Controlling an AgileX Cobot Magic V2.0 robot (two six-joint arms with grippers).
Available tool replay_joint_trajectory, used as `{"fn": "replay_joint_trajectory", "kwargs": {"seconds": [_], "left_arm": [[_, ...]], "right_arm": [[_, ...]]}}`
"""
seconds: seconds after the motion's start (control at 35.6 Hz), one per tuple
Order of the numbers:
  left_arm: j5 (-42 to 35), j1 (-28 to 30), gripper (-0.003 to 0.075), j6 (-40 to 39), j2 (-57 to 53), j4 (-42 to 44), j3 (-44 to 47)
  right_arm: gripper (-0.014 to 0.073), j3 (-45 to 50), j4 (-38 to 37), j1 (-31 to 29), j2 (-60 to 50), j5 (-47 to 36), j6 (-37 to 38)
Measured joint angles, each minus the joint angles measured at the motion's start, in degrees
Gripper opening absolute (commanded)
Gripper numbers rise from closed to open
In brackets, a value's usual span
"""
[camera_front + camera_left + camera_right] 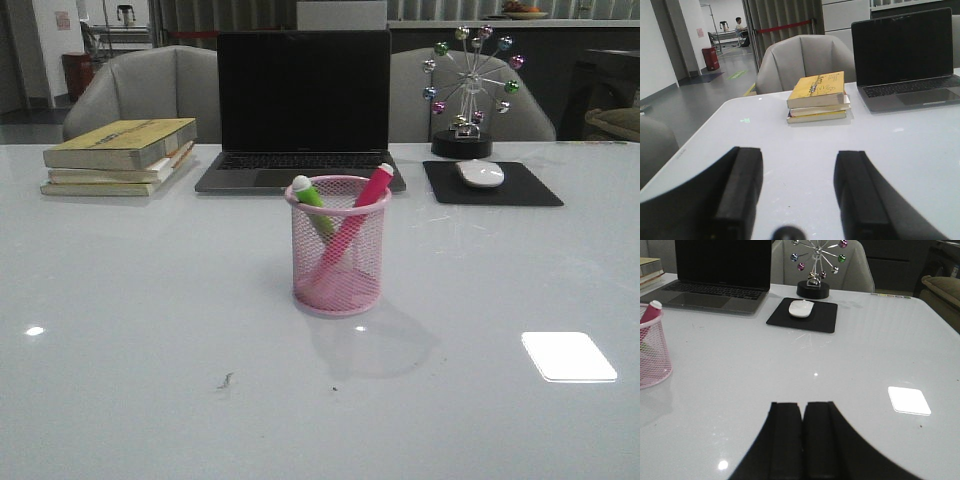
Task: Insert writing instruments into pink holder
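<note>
The pink holder (337,246) stands upright in the middle of the table in the front view. Both markers lean inside it: the green marker (312,201) on its left side, the pink marker (358,209) slanting to the right, pale caps above the rim. In the right wrist view the holder (651,352) shows at the frame's edge with the pink marker's cap (652,309) sticking out. My left gripper (799,156) is open over bare table, holding nothing. My right gripper (802,406) is shut and empty. Neither arm appears in the front view.
A stack of books (122,156) lies at the back left, an open laptop (303,105) behind the holder, and a mouse (481,173) on a black pad (492,185) at the back right. A ball ornament (468,88) stands behind the pad.
</note>
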Motion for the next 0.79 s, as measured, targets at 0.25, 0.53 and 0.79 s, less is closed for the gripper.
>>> {"fn": "replay_joint_trajectory", "kwargs": {"seconds": [0.25,0.53,0.79], "left_arm": [[5.2,0.0,0.0257,0.0,0.0,-0.7,0.0],[7.3,0.0,0.0096,0.0,0.0,-1.1,0.0],[6.2,0.0,0.0092,-0.3,0.0,-1.2,0.0]], "right_arm": [[0.005,0.0,0.0,0.0,0.0,0.0,0.0],[0.005,0.0,0.0,0.0,0.0,0.0,0.0],[0.005,0.0,0.0,0.0,0.0,0.0,0.0]]}}
